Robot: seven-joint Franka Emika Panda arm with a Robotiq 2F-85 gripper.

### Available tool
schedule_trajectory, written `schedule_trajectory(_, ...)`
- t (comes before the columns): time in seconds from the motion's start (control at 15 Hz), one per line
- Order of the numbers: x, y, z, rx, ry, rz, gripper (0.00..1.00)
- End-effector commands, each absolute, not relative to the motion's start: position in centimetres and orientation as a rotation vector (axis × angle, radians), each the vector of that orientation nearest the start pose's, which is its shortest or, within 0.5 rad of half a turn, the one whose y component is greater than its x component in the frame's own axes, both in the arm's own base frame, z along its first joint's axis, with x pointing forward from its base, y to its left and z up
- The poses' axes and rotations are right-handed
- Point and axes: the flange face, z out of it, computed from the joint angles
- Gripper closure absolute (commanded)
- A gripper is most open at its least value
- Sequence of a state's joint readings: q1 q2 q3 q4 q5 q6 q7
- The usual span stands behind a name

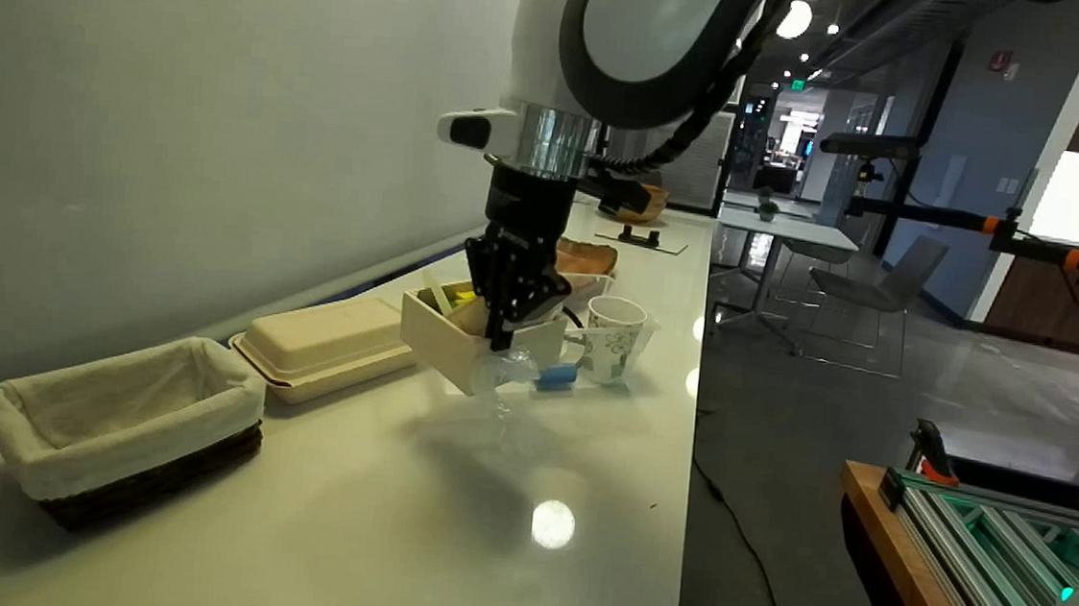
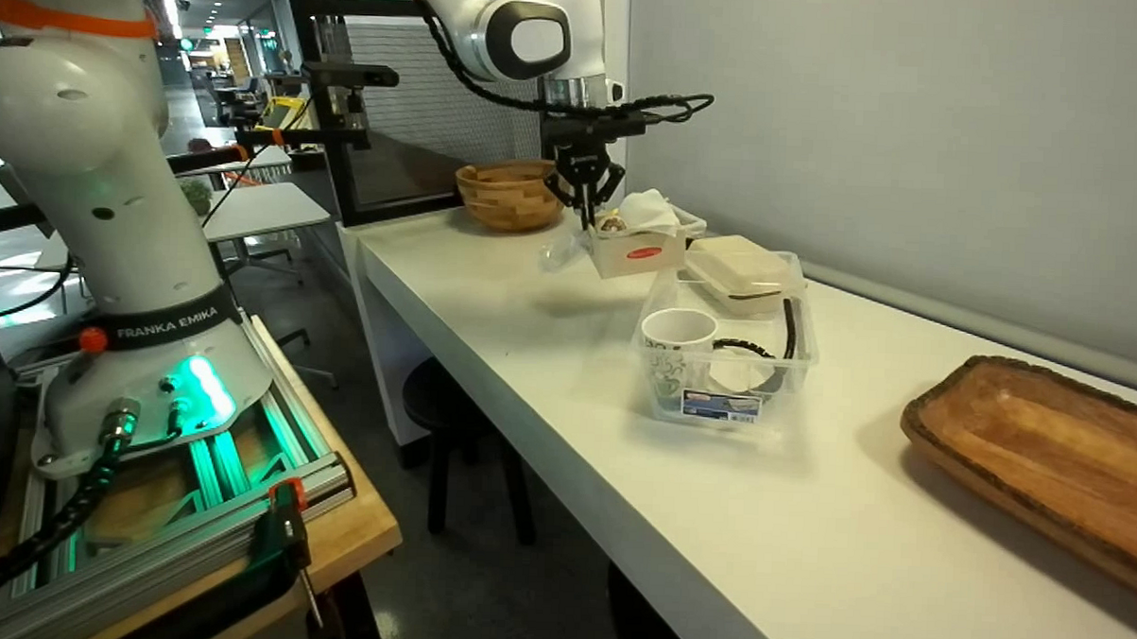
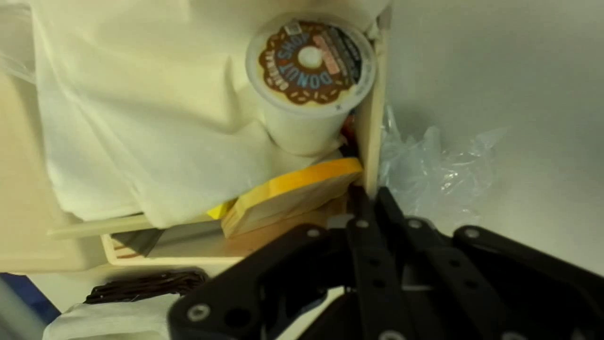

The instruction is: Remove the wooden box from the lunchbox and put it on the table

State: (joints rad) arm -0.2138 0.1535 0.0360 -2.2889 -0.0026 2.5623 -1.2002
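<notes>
The wooden box [image 1: 440, 339], a pale open box, hangs tilted above the table [image 2: 529, 356], with a shadow below it. In an exterior view its side [image 2: 637, 256] bears a red oval mark. My gripper [image 3: 373, 193] is shut on the rim of one box wall, one finger inside and one outside; it shows in both exterior views [image 1: 498, 338] [image 2: 588, 221]. The box holds white napkins [image 3: 141, 118], a donut-shop coffee pod [image 3: 306, 89] and a yellow-edged wooden piece [image 3: 292, 189]. The lunchbox [image 2: 794, 375], clear plastic, stands on the table apart from the box.
A crumpled clear bag [image 3: 439, 174] is by the gripped wall. The lunchbox holds a patterned cup [image 2: 678, 361] and a dark cable [image 2: 747, 347]. A beige clamshell tray [image 1: 335, 335], a white-lined dark basket [image 1: 125, 425], a wooden tray [image 2: 1047, 440] and a wooden bowl [image 2: 506, 199] stand on the table.
</notes>
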Motion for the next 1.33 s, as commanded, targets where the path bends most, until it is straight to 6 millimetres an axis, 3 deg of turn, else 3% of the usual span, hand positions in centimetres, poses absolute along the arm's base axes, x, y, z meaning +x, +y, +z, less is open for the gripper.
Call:
schedule_trajectory(0.0,53.2,-9.5,29.7,-2.803,-1.569,-0.152,0.93)
schedule_trajectory(0.27,53.5,-9.9,29.8,-2.81,-1.563,-0.155,0.93)
schedule_trajectory(0.4,53.6,-9.6,30.0,-2.79,-1.59,-0.176,0.98)
schedule_trajectory(0.8,53.8,-2.7,31.9,-2.531,-1.997,-0.313,0.98)
schedule_trajectory(1.13,53.0,4.3,29.0,-2.185,-2.237,-0.335,0.98)
schedule_trajectory(1.27,52.5,6.2,27.2,-2.055,-2.344,-0.319,0.98)
